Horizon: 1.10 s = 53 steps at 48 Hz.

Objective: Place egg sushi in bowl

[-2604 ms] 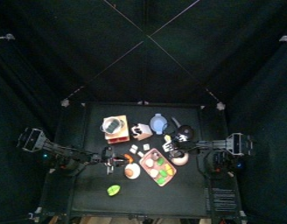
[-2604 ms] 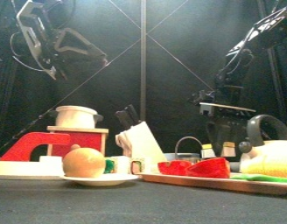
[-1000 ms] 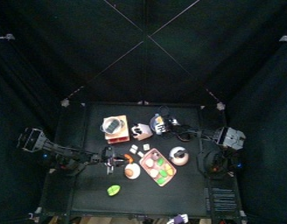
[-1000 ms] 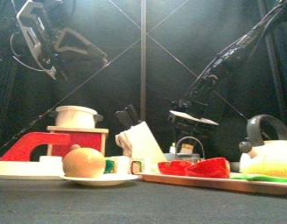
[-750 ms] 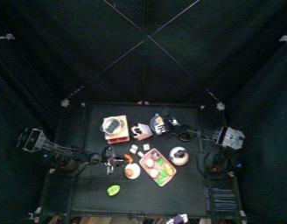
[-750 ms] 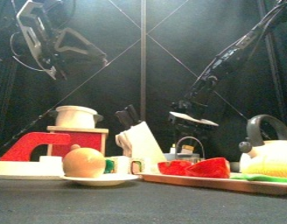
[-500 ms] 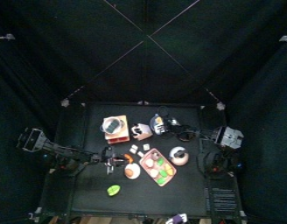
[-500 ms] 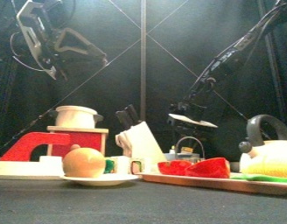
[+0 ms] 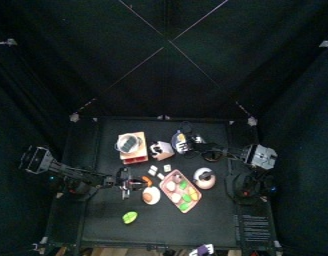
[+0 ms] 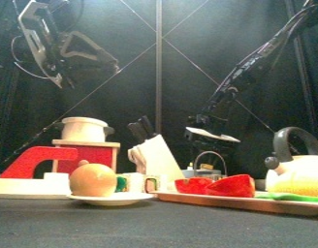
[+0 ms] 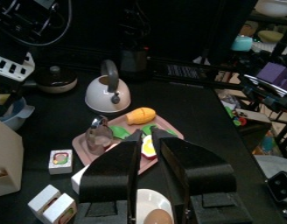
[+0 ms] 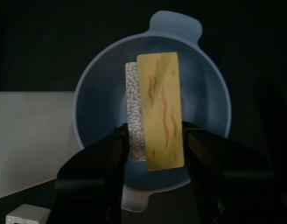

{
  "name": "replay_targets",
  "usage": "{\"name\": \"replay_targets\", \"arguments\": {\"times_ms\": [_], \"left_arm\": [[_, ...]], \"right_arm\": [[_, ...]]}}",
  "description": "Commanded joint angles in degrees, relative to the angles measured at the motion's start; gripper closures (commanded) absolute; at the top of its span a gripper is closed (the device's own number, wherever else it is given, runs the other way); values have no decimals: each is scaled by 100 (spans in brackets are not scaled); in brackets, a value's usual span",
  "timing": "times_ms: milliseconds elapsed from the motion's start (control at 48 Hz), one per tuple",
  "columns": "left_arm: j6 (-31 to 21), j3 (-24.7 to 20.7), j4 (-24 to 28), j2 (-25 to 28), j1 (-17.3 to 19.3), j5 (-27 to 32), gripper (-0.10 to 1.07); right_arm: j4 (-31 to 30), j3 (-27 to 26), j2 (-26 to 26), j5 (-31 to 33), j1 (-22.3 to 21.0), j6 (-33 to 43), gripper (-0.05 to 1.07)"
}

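Observation:
The egg sushi (image 12: 157,109), a yellow slab on white rice, sits between my right gripper's (image 12: 156,133) jaws, which are shut on it just over the blue bowl (image 12: 105,105). In the top view the bowl (image 9: 182,139) is at the table's back middle, with the right gripper (image 9: 194,144) reaching across to it. In the front view the right gripper (image 10: 207,131) hangs low just to the right of the knife block. My left gripper (image 11: 150,162) rests raised at the left, jaws part open and empty, also seen in the front view (image 10: 58,48).
A wooden tray (image 9: 191,190) of toy food lies front of centre. A plate with an onion (image 10: 93,179) is beside it. A white knife block (image 10: 155,160), a red stand with a pot (image 10: 65,153) and a kettle (image 10: 294,150) crowd the table.
The right arm swung from the tray side to the back middle over the bowl, then crept slightly lower. The left arm has not moved.

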Motion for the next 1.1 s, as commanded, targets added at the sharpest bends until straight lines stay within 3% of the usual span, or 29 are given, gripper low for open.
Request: {"name": "replay_targets", "arguments": {"times_ms": [0,771,1083], "left_arm": [[9,-62,18,-35,0,-26,36],[9,-53,26,-26,-9,-26,36],[18,-70,79,-70,-18,-26,36]], "right_arm": [[0,-123,-88,-9,-9,9,33],[88,-141,-62,-18,-35,0,33],[88,-167,-44,-9,-35,-18,16]]}}
